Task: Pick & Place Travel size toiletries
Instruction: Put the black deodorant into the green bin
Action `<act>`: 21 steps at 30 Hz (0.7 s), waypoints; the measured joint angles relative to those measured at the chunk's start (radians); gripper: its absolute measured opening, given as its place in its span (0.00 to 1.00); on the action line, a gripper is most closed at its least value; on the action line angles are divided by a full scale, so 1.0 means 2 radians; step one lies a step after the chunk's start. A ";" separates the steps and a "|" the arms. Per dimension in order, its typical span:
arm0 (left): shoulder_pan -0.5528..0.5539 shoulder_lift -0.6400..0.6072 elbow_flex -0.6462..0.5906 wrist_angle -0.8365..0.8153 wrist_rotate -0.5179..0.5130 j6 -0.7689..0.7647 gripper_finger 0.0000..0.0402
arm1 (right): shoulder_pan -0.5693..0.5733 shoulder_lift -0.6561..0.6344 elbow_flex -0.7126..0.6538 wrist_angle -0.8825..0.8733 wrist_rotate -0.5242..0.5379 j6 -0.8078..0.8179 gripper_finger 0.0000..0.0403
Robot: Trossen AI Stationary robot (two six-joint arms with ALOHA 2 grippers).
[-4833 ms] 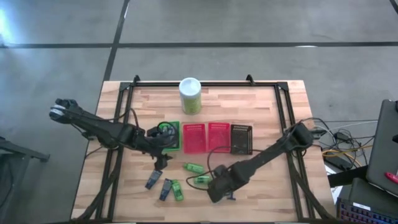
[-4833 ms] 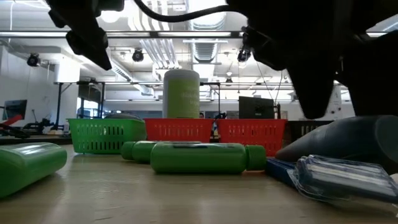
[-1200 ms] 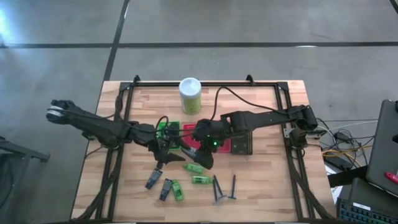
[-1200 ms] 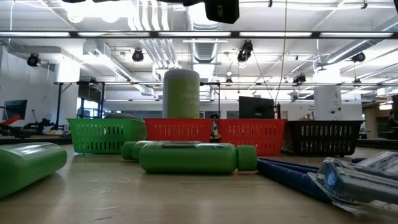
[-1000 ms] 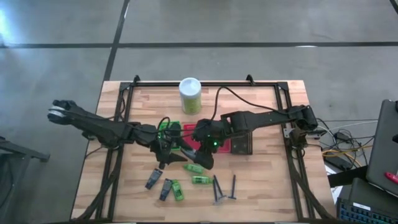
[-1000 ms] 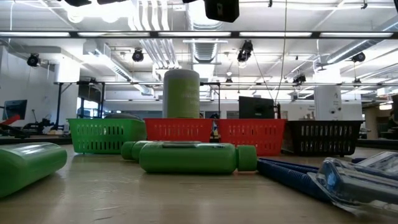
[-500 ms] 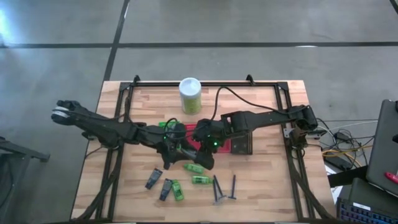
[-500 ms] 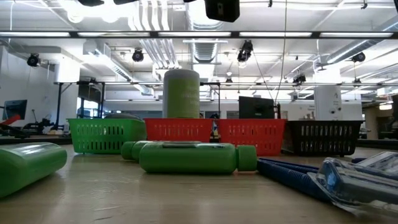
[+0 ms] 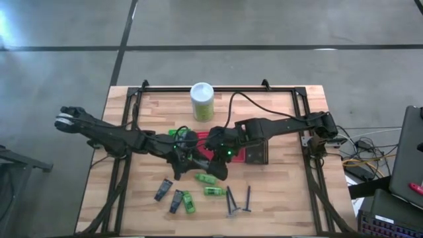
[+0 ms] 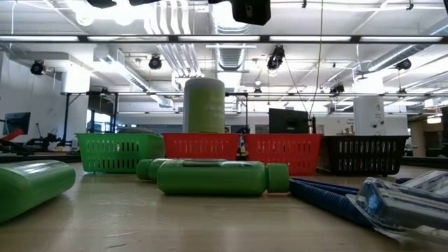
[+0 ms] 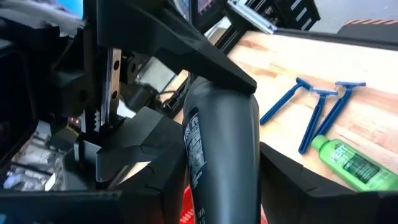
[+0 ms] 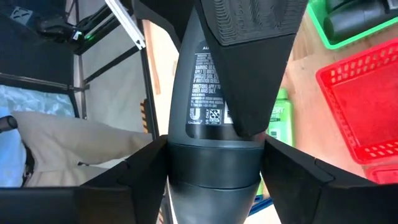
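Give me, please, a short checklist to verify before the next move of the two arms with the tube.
1. Dark grey tube sits between the left gripper fingers: ok.
2. Right gripper also grips the tube's cap end: ok.
3. Left grip firm enough for the right to let go: cannot tell.
4. Tube is held well above the table: ok.
5. Blue razors lie apart from both grippers: ok.
6. Room left in the green basket: cannot tell.

the high view looks straight down on the whole table (image 9: 277,112). the low view sits at tabletop height, level, facing the baskets (image 10: 201,152) and the room behind. both wrist views look close along one dark tube (image 11: 221,155), seen from opposite ends.
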 joint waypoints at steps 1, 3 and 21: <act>0.000 0.000 0.000 -0.006 -0.004 -0.003 0.40 | 0.000 -0.001 0.000 -0.005 0.001 0.002 0.60; 0.000 0.000 0.000 -0.018 -0.012 -0.007 0.39 | 0.000 -0.002 0.000 -0.017 0.002 0.008 0.63; 0.000 -0.068 -0.005 -0.229 -0.180 -0.155 0.36 | 0.012 -0.064 0.000 -0.107 0.155 0.025 0.90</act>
